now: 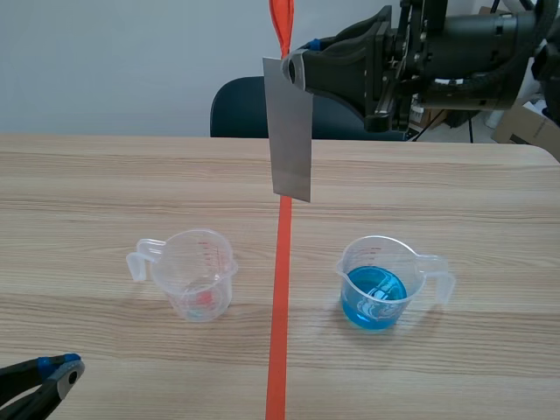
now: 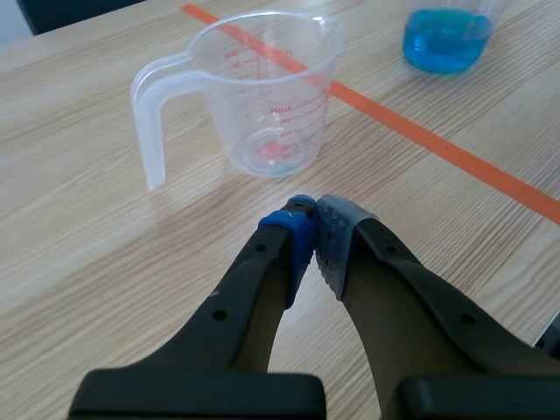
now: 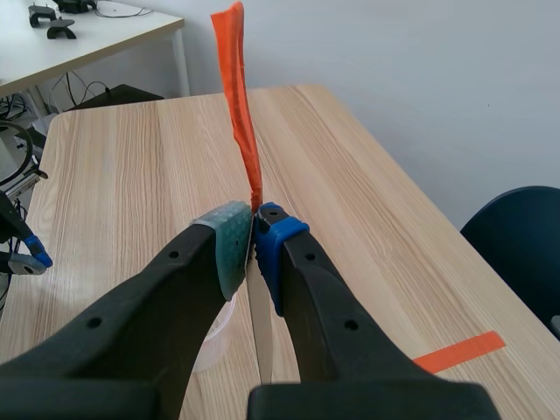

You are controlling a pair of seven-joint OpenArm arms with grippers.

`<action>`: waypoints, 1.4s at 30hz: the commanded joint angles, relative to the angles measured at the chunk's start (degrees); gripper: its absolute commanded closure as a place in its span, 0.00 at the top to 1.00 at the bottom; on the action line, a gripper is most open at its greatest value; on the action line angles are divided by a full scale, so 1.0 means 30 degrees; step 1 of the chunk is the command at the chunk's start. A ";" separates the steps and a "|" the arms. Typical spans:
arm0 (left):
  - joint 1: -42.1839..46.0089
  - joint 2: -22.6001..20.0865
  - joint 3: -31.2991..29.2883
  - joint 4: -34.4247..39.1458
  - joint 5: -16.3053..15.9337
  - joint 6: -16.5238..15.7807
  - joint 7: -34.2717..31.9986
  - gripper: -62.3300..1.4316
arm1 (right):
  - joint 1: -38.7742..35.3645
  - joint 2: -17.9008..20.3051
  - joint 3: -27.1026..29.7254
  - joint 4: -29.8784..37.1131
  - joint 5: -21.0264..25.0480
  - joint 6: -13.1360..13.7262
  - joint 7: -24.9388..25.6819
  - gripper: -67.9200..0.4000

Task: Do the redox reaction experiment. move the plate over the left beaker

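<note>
The grey metal plate (image 1: 290, 131) hangs upright, high above the orange tape line and between the two beakers. My right gripper (image 1: 296, 66) is shut on its top edge. In the right wrist view the plate (image 3: 261, 341) shows edge-on, pinched between the pads of that gripper (image 3: 254, 232). The left beaker (image 1: 197, 273) is clear with red markings, its handle pointing left. It stands just ahead of my left gripper (image 2: 313, 234), which is shut on nothing. That gripper (image 1: 61, 372) is low at the table's near left corner.
The right beaker (image 1: 376, 284) holds blue liquid and stands right of the tape line (image 1: 280, 297); its base (image 2: 446, 31) also shows beyond the clear left beaker (image 2: 262, 96). A dark blue chair (image 1: 236, 109) stands behind the table's far edge.
</note>
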 commanded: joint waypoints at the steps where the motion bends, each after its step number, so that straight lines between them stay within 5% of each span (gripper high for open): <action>1: 0.0051 0.0284 -0.0087 -0.0386 -0.0248 0.0189 -0.1086 0.07 | 0.0546 -0.0277 0.0226 0.0226 0.0262 0.0277 -0.0138 0.01; 10: -0.0073 0.1268 -0.0087 -0.3133 0.0255 0.1209 -0.5785 0.07 | 0.0546 -0.2127 0.0226 0.0226 0.0277 0.0277 -0.2295 0.01; 26: -0.1552 0.3650 -0.0138 -0.6870 0.1683 0.4218 -0.8349 0.07 | 0.0539 -0.5246 0.0219 0.0226 0.0270 0.0277 -0.4269 0.01; 42: -0.2929 0.4073 -0.1770 -0.8983 0.1770 0.4575 -1.0163 0.07 | 0.0495 -0.7300 0.0204 0.0226 -0.0029 0.0204 -0.5588 0.01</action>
